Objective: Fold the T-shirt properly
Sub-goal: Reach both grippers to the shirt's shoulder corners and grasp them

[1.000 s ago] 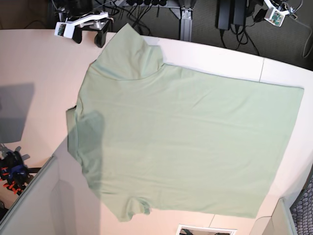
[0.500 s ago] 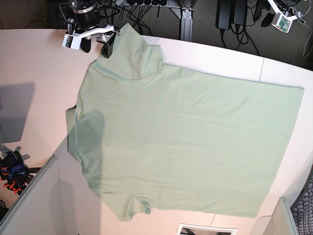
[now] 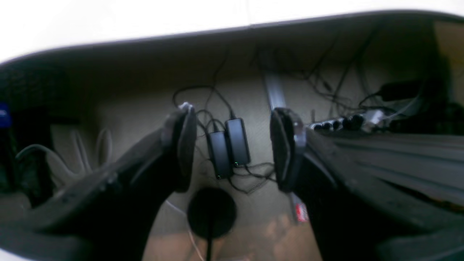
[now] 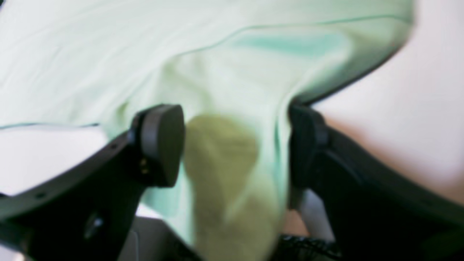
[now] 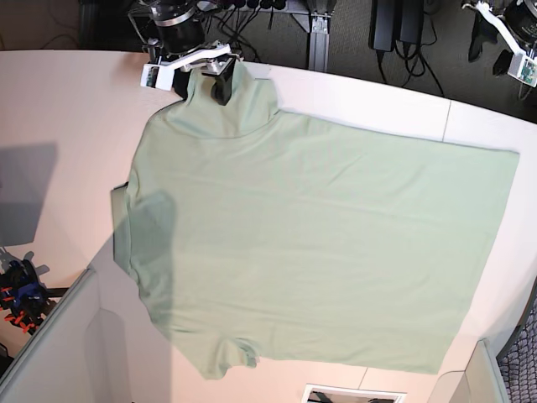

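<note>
Folding not begun: T-shirt (image 5: 319, 243) lies flat on desk (image 5: 59, 109); right tool (image 4: 235, 145) spread around sleeve, left tool (image 3: 232, 148) spread, empty.

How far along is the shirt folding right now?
Done: the T-shirt lies spread flat on the table, no fold made yet. In hand: the right claw is open astride the sleeve at the table's far edge, not closed on it. The left claw hangs open off the table, over cables on the floor. Left: every fold.
</note>
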Robot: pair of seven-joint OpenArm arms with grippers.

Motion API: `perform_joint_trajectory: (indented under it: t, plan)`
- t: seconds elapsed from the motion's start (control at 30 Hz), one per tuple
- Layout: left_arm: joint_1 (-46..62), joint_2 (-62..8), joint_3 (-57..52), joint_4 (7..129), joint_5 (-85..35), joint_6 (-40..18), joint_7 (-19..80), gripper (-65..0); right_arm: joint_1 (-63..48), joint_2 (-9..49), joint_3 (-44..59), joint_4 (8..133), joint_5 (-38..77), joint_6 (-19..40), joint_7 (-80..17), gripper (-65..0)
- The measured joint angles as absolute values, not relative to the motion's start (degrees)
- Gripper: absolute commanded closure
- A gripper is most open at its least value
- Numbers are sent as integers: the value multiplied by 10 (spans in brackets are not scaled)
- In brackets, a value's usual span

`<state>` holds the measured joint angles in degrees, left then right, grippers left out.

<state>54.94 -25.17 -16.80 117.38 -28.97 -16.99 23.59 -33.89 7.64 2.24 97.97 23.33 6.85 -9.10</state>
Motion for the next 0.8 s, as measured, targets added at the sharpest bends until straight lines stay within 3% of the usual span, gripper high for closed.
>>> perform_joint_trajectory:
  t: [0.3,0.8]
  plan:
    - [477,-304,-173,1147,-276,-164,235,-365,-332,65,18,980,195,69,-95,-434]
    - [318,-349,-171,938,-329,-165,230,-365,-336,65,17,980,179,71,-93,-434]
